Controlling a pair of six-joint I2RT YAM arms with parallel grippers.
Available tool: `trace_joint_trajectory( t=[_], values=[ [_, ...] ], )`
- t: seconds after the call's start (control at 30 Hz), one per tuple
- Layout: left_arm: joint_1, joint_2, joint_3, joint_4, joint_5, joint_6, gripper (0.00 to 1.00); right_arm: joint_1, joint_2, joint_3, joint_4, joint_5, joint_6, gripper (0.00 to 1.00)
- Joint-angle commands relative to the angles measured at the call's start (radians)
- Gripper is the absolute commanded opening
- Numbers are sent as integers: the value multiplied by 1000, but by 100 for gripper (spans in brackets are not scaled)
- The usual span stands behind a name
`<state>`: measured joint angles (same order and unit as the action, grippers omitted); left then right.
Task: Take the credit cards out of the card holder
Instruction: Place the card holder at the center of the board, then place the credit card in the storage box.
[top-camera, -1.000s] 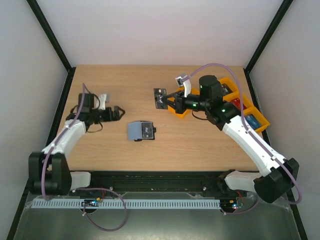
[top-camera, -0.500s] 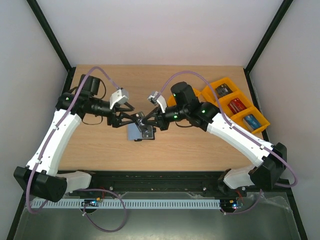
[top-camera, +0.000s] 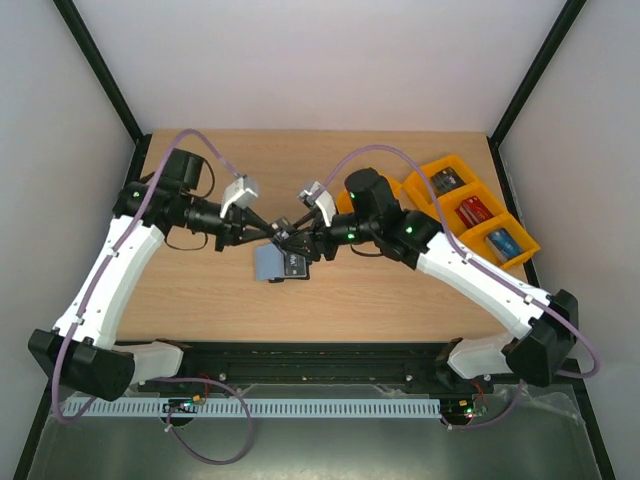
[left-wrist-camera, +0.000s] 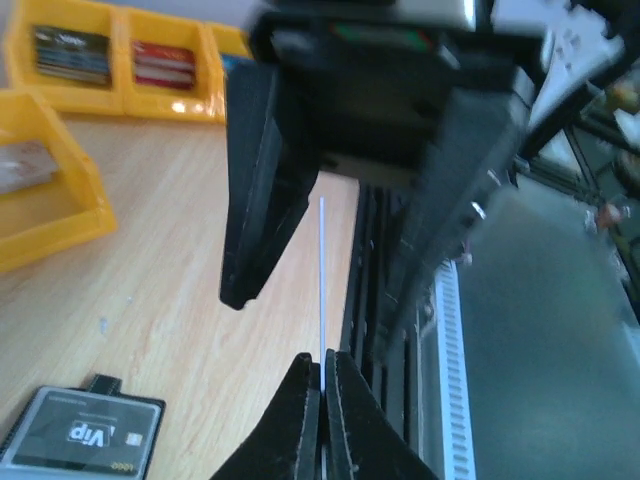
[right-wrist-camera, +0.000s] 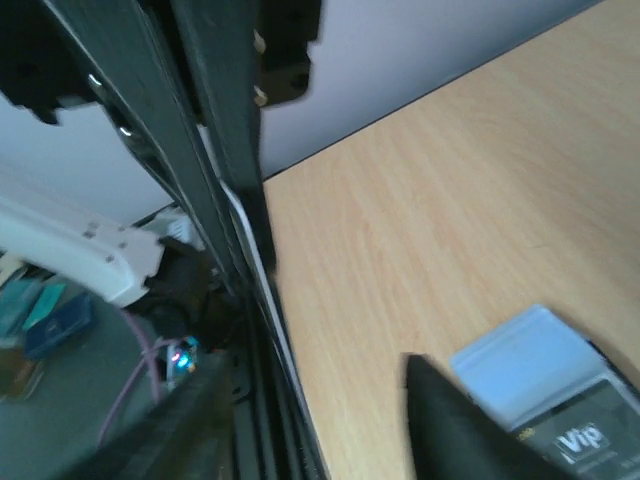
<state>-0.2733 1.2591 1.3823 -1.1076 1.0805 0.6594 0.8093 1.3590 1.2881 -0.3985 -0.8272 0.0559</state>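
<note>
"Where's the card holder?"

"Lying open on the table (top-camera: 400, 290), left of the orange trays (top-camera: 470, 200). The card holder (top-camera: 283, 263) is right beneath both my hands."

"And your hands?"

"My left hand (left-wrist-camera: 322, 372) is clamped on a credit card (left-wrist-camera: 322, 260), edge-up. My right hand (top-camera: 300, 240) has its fingers apart on either side. I'd guess it's a hand-over."

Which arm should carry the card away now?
Left. The left gripper is shut on the card, seen edge-on. The right gripper stands open, its fingers not pinching the card.
</note>
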Motion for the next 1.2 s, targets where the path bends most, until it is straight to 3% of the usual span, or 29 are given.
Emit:
trace_joint_trajectory(
  t=[0.0,0.1,0.17,0.27,0.33,0.53,0.63,0.8,0.83,0.9,0.93,1.07,1.17],
  values=[
    [74,-12,27,261,105,-311,2,-20,-85,-165,372,222,268,63],
    [142,-14,5,516,98,-645,2,-35,-103,-335,847,185,574,76],
    [153,-8,-7,615,110,-791,2,-25,-79,-432,1242,191,775,92],
    [152,-4,-43,735,144,-965,2,1,-22,-497,1534,316,955,92],
    [152,-4,-49,760,143,-989,2,13,16,-505,1606,379,1012,84],
    [152,-10,-74,786,153,-1018,2,16,104,-490,1671,467,1113,30],
    [152,-10,-79,788,152,-1017,2,15,123,-475,1658,476,1129,3],
    [153,-14,-98,777,109,-1011,4,2,84,-494,1574,538,1120,2],
    [154,-16,-105,757,71,-997,27,-11,55,-490,1476,559,1111,2],
    [164,-24,-115,700,-31,-933,94,-65,6,-467,1268,581,1067,2],
    [171,-27,-124,677,-86,-910,98,-111,-17,-445,1150,574,1042,2],
    [220,-51,-210,669,-239,-883,99,-401,-64,-343,588,521,887,2],
    [265,-64,-289,710,-235,-901,99,-659,-68,-333,385,456,764,2]
  ],
)
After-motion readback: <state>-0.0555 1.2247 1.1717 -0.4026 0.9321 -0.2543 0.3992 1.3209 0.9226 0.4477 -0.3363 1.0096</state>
